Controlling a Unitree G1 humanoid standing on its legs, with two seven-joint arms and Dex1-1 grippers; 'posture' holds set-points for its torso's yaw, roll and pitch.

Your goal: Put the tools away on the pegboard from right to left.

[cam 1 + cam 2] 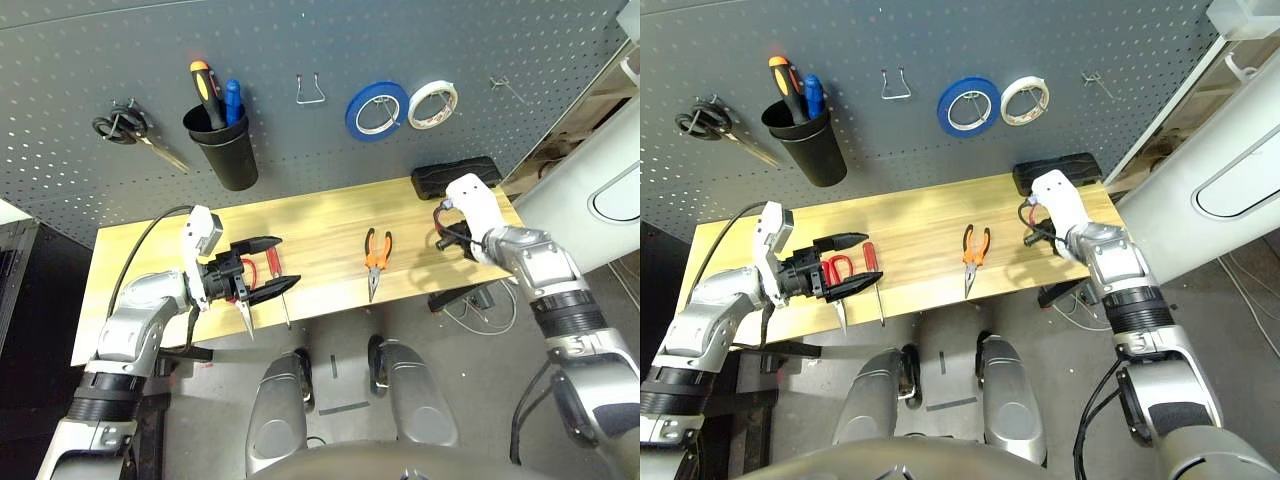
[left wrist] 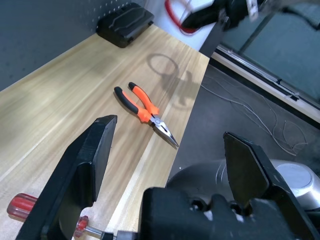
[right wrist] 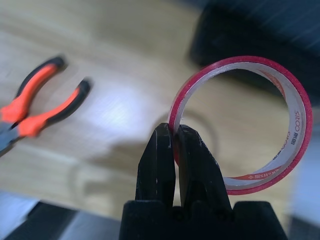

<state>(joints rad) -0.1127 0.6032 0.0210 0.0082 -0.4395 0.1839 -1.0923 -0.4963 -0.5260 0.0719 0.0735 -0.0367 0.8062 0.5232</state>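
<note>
My right gripper [image 3: 175,131] is shut on the rim of the thin red tape ring [image 3: 295,125] and holds it upright above the table's right end, in front of the pegboard [image 1: 330,40]. The ring's shadow falls on the wood below. The orange-handled pliers [image 1: 376,255] lie flat mid-table, tips toward the front edge. At the left, my left gripper [image 1: 288,262] stands open well above the table. The red-handled screwdriver [image 1: 274,268] lies under its fingers, and the red-handled scissors [image 1: 837,268] are partly hidden behind them.
On the pegboard hang black-handled scissors [image 1: 125,128], a black cup [image 1: 225,145] holding screwdrivers, a bare wire hook [image 1: 311,90], a blue tape roll [image 1: 376,110], a white tape roll [image 1: 432,104] and a small hook [image 1: 505,87]. A black case [image 1: 456,176] sits at the wooden table's [image 1: 330,215] back right.
</note>
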